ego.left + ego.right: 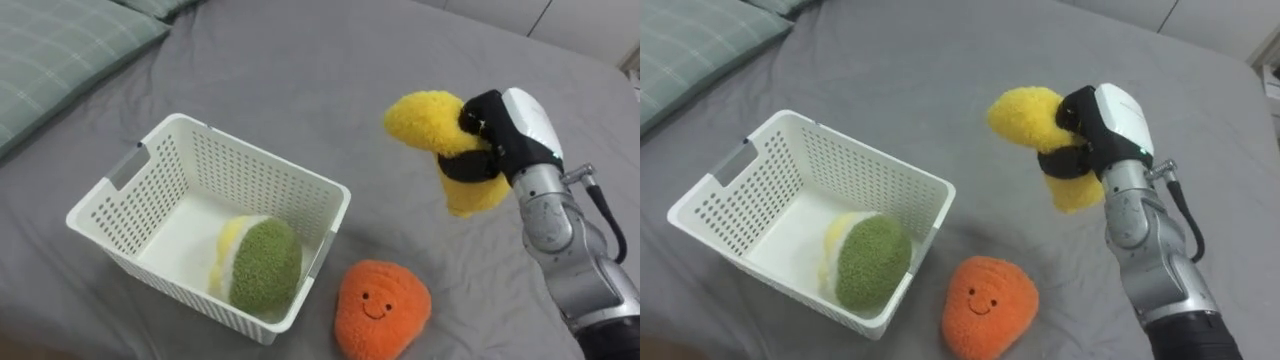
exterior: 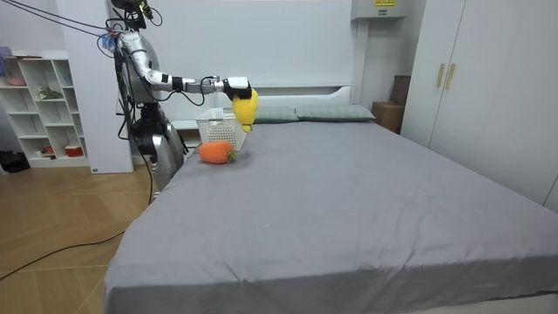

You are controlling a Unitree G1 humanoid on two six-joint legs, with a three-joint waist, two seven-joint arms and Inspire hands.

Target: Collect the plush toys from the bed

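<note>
We find the robot standing at the side of the grey bed (image 1: 300,60), one arm stretched out over the sheet. A green checked pillow (image 1: 60,50) lies at far left. Nearer, at left, sits the white perforated basket (image 1: 262,170), upright, with a green-and-yellow plush (image 1: 265,265) lying in its near right corner. Just outside that corner, an orange smiling plush (image 1: 382,308) rests on the sheet. To the right, the right hand (image 1: 505,130) has its dark fingers curled tight around the middle of a yellow plush (image 1: 425,118), held clear of the bedding and apart from the basket. We judge the carrying step is in hand: one toy stowed, one aloft, one waiting. The next move, as we read it, calls for swinging the hand left until the toy hangs over the basket's opening, then loosening the fingers. Letting go early could drop it on the rim or on the orange plush.
</note>
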